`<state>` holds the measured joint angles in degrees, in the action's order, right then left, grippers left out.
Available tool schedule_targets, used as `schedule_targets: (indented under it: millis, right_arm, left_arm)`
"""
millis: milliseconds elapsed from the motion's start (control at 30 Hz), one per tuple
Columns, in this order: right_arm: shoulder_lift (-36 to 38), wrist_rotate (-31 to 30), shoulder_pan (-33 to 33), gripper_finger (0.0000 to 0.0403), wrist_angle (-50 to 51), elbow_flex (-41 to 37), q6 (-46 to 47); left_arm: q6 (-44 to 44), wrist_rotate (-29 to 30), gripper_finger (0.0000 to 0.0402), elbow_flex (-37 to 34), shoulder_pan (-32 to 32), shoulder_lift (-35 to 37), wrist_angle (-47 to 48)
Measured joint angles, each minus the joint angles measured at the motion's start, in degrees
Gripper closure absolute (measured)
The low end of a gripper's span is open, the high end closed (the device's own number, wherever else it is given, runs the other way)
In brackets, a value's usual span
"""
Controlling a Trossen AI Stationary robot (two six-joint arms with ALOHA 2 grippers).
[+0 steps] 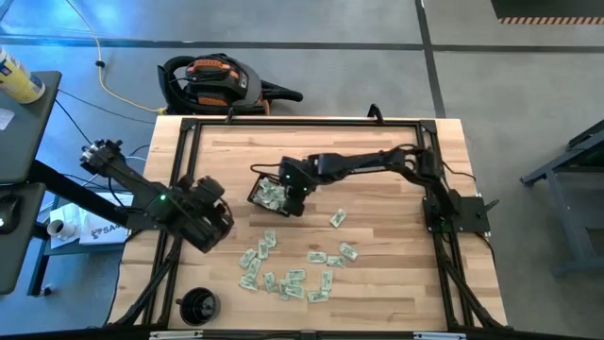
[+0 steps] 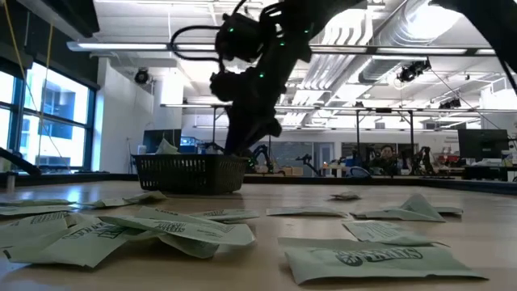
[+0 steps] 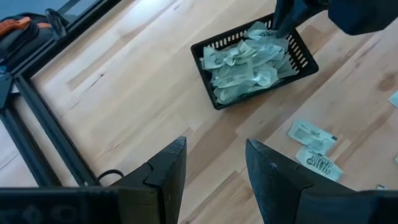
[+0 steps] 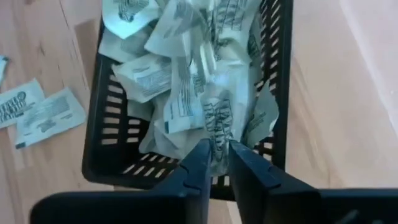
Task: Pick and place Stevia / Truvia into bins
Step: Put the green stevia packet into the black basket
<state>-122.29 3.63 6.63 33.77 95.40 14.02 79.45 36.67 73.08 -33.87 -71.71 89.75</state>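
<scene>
The black mesh tray [image 1: 253, 195] stands left of the table's middle, heaped with pale green-and-white sachets [image 3: 249, 62]. Several more sachets [image 1: 283, 279] lie flat on the wood toward the near edge, and one [image 1: 338, 218] lies alone right of the tray. My right gripper [image 4: 219, 152] reaches down into the tray's right part, its fingers nearly closed on a sachet [image 4: 216, 121]. My left gripper [image 3: 214, 146] is open and empty, above bare wood left of and nearer than the tray; it also shows in the high view [image 1: 215, 222]. My right gripper pinches one end of a printed sachet [image 4: 219, 144] between its two fingers, coming from above and pointing down into the tray. The rest of the sachet lies up against the heap in the tray.
A round black cup-like object [image 1: 198, 304] stands at the near left corner. A black frame [image 1: 189, 132] runs along the table's edges. An orange-and-black device [image 1: 212, 80] lies on the floor beyond the far edge. Bare wood lies along the far side and at the right.
</scene>
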Motion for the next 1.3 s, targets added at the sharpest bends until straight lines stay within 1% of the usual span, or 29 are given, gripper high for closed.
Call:
schedule_targets:
  millis: [133, 233, 400, 467, 533, 633, 733, 833, 900, 1100, 1200, 1300]
  right_arm:
    - [-1.8, 0.8, -0.3, 0.0313, 5.2, 4.6, -1.4]
    - [-1.1, -0.8, -0.8, 0.0272, 7.6, 7.2, -2.6]
    - [1.0, -8.8, -2.0, 0.0209, 18.1, 9.5, -9.0]
    - [2.2, -10.3, -2.5, 0.0191, 22.2, 8.7, -12.7]
    - [3.8, -10.3, -2.9, 0.0179, 25.3, 6.4, -15.6]
    - [7.3, -8.5, -3.1, 0.0172, 27.1, -0.8, -17.8]
    - [12.6, -6.2, -3.1, 0.0171, 23.9, -10.4, -18.8]
    - [17.6, -6.3, -3.7, 0.0171, 17.9, -19.2, -21.8]
    - [19.4, -6.6, -4.4, 0.0171, 13.0, -23.6, -23.8]
    - [19.6, -3.3, -6.3, 0.0171, 3.5, -31.8, -30.5]
    - [19.4, -4.8, -6.9, 0.0171, -0.1, -34.8, -31.1]
    - [19.4, -4.5, -7.1, 0.0171, -2.8, -36.4, -30.7]
  left_arm:
    - [1.5, 0.5, 0.0202, -0.3, -1.2, 0.0, 0.2]
    - [2.1, 0.5, 0.0202, -1.9, -1.1, 0.0, 0.1]
    - [3.9, 0.0, 0.0202, -4.7, -1.1, 0.0, -0.4]
    - [3.7, -0.4, 0.0202, -5.7, -1.0, 0.0, -2.0]
    - [3.3, -0.9, 0.0202, -6.8, -1.0, 0.0, -4.0]
    - [3.0, -1.7, 0.0202, -8.4, -1.0, 0.3, -6.7]
    - [1.1, -2.6, 0.0202, -9.8, -1.0, 0.3, -10.5]
    - [-2.6, -2.7, 0.0202, -11.0, -1.0, 0.4, -14.9]
    - [-5.1, -2.8, 0.0202, -11.6, -0.6, 0.4, -17.1]
    - [-8.7, -4.8, 0.0202, -12.2, 2.8, 0.4, -21.0]
    - [-8.8, -5.3, 0.0202, -12.2, 3.8, 0.4, -21.3]
    - [-8.8, -5.3, 0.0202, -12.2, 4.0, 0.4, -21.3]
